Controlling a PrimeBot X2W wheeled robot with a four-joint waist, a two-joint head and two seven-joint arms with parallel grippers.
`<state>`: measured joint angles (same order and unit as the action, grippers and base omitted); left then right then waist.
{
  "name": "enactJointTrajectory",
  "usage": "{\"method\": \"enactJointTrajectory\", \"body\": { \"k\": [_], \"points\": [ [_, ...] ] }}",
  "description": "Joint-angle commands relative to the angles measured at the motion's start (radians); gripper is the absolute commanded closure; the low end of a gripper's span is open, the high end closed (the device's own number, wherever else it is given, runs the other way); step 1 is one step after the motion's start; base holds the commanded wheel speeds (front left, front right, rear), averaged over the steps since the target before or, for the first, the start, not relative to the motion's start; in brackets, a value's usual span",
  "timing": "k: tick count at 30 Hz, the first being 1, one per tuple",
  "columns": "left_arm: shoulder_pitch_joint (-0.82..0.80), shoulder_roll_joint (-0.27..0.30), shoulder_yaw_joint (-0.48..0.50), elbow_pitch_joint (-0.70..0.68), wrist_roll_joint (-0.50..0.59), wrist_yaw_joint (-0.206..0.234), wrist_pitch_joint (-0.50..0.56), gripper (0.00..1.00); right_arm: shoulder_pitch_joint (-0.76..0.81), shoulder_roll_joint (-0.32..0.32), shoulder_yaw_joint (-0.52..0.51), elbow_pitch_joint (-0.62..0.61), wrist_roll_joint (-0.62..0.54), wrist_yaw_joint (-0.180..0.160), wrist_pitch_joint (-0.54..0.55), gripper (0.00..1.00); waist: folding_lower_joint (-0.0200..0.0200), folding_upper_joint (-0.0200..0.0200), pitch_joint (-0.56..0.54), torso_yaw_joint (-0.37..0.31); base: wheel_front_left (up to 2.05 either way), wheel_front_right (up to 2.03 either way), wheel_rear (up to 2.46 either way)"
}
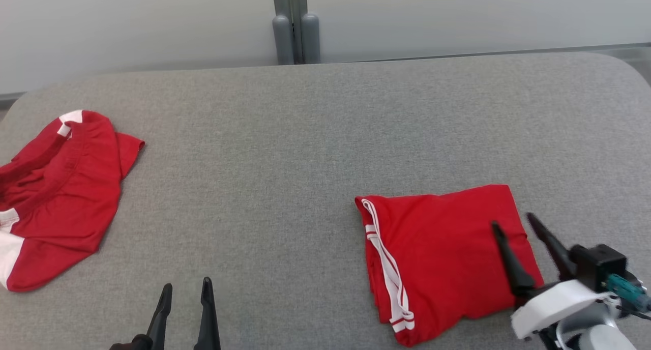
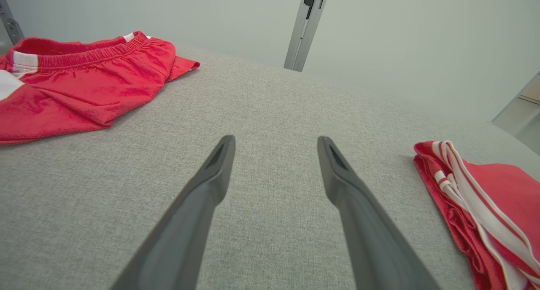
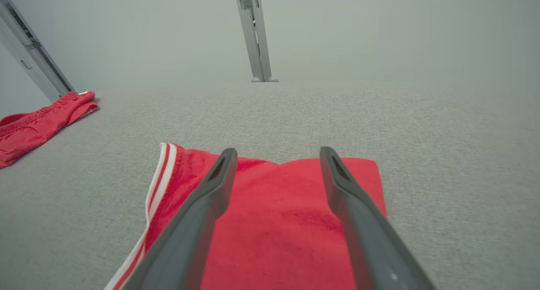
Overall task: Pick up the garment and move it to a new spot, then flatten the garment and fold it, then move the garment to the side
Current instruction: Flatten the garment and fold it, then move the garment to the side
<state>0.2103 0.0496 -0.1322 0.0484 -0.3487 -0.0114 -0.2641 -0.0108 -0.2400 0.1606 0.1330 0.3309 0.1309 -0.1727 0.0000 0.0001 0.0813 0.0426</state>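
Observation:
A folded red garment (image 1: 442,253) with white side stripes lies flat on the grey table (image 1: 285,151) at the right front; it also appears in the right wrist view (image 3: 278,222) and at the right edge of the left wrist view (image 2: 485,205). My right gripper (image 1: 512,221) hovers open over the garment's right part, nothing between its fingers (image 3: 276,153). My left gripper (image 1: 186,285) stands open near the front edge, left of centre, over bare cloth (image 2: 276,140).
A second red garment (image 1: 56,197) with white trim lies crumpled at the table's left edge (image 2: 80,83) (image 3: 38,121). A grey post (image 1: 295,24) rises behind the table's far edge against a pale wall.

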Motion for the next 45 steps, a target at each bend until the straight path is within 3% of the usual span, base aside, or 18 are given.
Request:
{"method": "enactJointTrajectory", "body": {
  "k": [1,6,11,25,29,31,38,45],
  "points": [
    [0.014,0.002,0.006,-0.001,0.019,-0.006,0.0,0.0,0.022,0.0,-0.044,0.038,-0.023,-0.001,-0.028,0.0,0.0,-0.0001,-0.029,-0.029,0.0,0.0,0.0],
    [0.028,0.002,0.035,-0.007,0.039,-0.018,0.0,0.0,0.062,-0.018,-0.183,0.159,-0.154,-0.001,-0.092,0.0,0.0,-0.0001,-0.062,-0.038,0.0,0.0,0.0],
    [0.038,0.002,0.078,-0.029,0.08,-0.032,0.0,0.0,0.104,0.018,-0.28,0.114,-0.225,0.0,-0.093,0.0,0.0,-0.0001,-0.077,-0.041,0.0,0.0,0.0],
    [0.063,0.002,0.1,-0.032,0.101,-0.044,0.0,0.0,0.141,0.028,-0.233,0.07,-0.202,0.0,-0.093,0.0,0.0,-0.0001,-0.084,-0.023,0.0,0.0,0.0],
    [0.038,0.002,0.099,-0.043,0.093,-0.037,0.0,0.0,0.086,-0.013,-0.175,0.057,-0.155,-0.001,-0.093,0.0,0.0,-0.0001,-0.052,-0.014,0.0,0.0,0.0],
    [0.018,0.002,0.087,-0.045,0.09,-0.035,0.0,0.0,0.052,-0.038,-0.132,0.117,-0.101,-0.001,-0.091,0.0,0.0,-0.0001,-0.019,-0.007,0.0,0.0,0.0],
    [-0.028,0.002,0.049,-0.026,0.07,-0.031,0.0,0.0,-0.142,-0.145,0.059,0.297,0.091,-0.001,0.165,0.0,0.0,-0.0001,0.053,0.03,0.0,0.0,0.0],
    [-0.035,0.002,0.027,-0.02,0.063,-0.024,0.0,0.0,-0.215,-0.146,0.139,0.402,0.24,0.0,0.321,0.0,0.0,-0.0001,0.064,0.067,0.0,0.0,0.0]
  ]
}}
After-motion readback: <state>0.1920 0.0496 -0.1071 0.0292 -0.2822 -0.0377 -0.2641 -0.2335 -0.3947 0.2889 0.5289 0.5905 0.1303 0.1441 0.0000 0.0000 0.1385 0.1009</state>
